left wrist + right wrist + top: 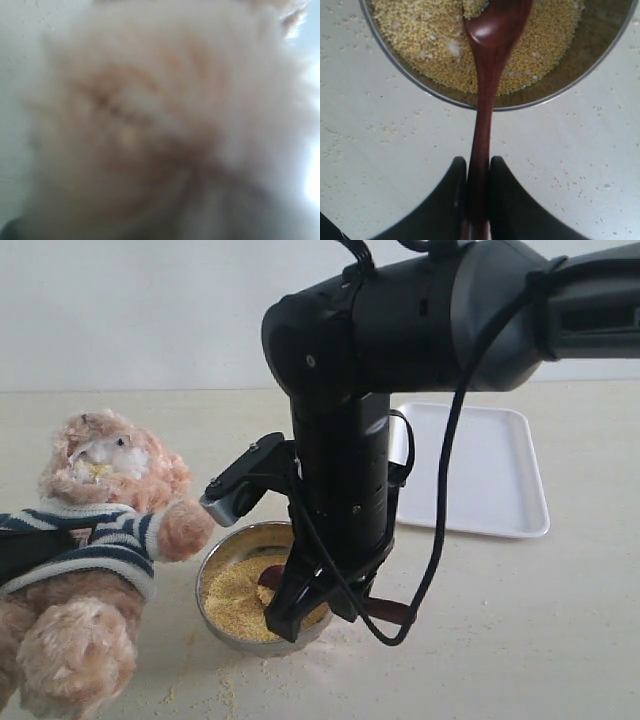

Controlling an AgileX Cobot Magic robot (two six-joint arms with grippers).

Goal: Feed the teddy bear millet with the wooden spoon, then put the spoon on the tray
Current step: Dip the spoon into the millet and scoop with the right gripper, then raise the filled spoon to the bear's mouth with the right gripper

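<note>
Looking from outside, you see your right gripper (318, 612) pinching the wooden spoon (390, 612), its tip in the millet (235, 595) beside the teddy bear (100, 530), with the tray (480, 470) beyond; the left wrist view gives you only blurred fur, but the left gripper is partly open; the right wrist view shows jaws narrow on the handle.

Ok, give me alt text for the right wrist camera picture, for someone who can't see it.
A black gripper clamps the thin handle of a dark reddish-brown wooden spoon, whose oval end reaches into fine yellow millet heaped in a round shiny metal bowl. Stray millet dots the pale tabletop around the bowl.
</note>
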